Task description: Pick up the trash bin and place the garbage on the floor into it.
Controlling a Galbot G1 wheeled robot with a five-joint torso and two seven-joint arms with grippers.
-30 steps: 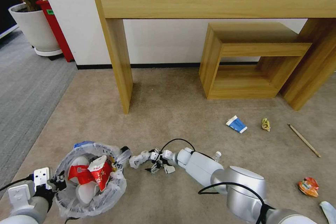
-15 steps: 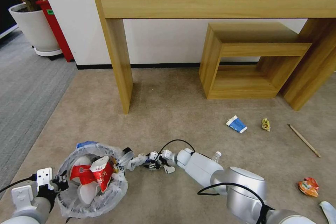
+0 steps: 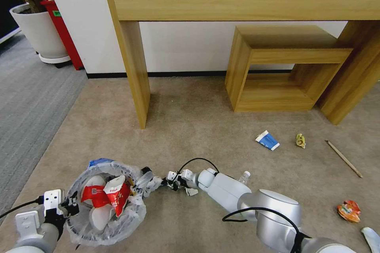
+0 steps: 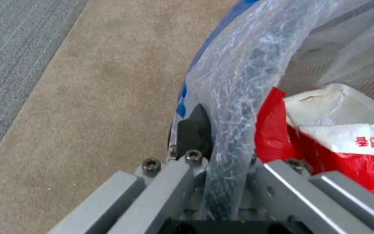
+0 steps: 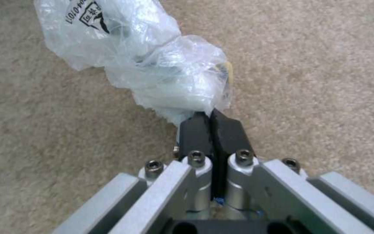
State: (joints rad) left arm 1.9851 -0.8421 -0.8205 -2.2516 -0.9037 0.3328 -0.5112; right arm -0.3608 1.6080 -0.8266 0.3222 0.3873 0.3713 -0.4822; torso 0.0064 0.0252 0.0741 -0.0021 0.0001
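The trash bin (image 3: 105, 201) is being held off the beige floor (image 3: 190, 126) at the head view's lower left, its bagged rim clamped between the fingers of the left hand (image 3: 65, 210); in the left wrist view the dark rim (image 4: 234, 130) is seen pinched under the crinkled liner, with red wrappers (image 4: 338, 152) lying inside. A crumpled clear plastic wad (image 5: 152, 65) is being gripped by the right hand (image 3: 168, 183), whose black pads (image 5: 195, 133) are pressed nearly together on the wad's tail.

The relation that matters: from the right hand, the bin's opening is lying toward nine o'clock in the head view, just beside it, and the wad's long axis is pointing along that same line, its far end already touching the liner's bunched edge (image 3: 144, 178). The right hand is judged the nearer one to the remaining litter, the blue-white carton (image 3: 267, 140), the yellow scrap (image 3: 300, 140) and the wooden stick (image 3: 343, 158) lying toward two o'clock, well apart.

Compared with a second ago, the wad has been kept against the bin's liner, and the bin has been held nearly in place.
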